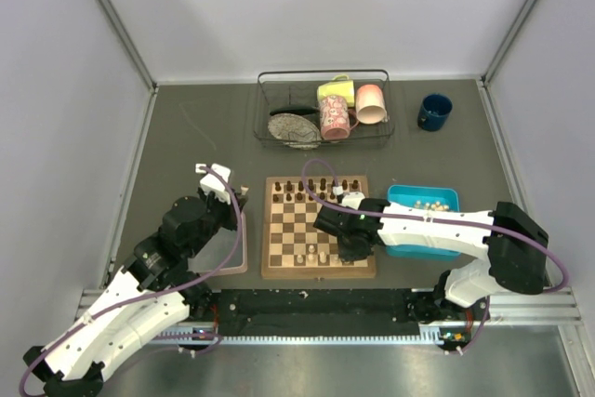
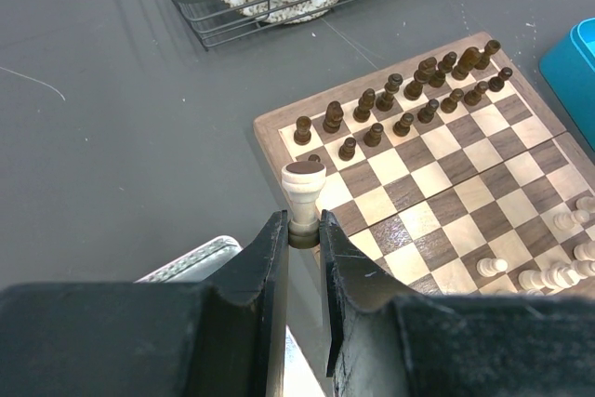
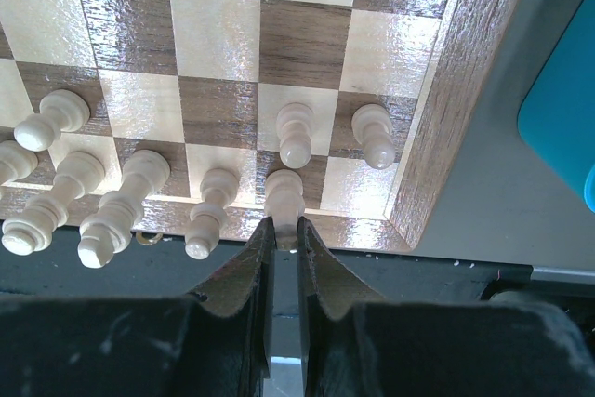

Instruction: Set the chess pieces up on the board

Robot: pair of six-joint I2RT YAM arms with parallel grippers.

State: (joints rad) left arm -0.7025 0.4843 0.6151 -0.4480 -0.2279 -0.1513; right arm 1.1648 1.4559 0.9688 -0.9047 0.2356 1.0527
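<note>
Chess pieces (image 2: 400, 99) lined the board (image 2: 437, 183). Left gripper (image 2: 303, 227) clamped a pale piece (image 2: 303, 188) off its left side, and right gripper (image 3: 284, 230) pinched a second pale piece (image 3: 284, 194) on the near row.

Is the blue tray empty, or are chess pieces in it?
Not empty. The top view shows a few pale chess pieces inside the blue tray, near its far edge.
</note>
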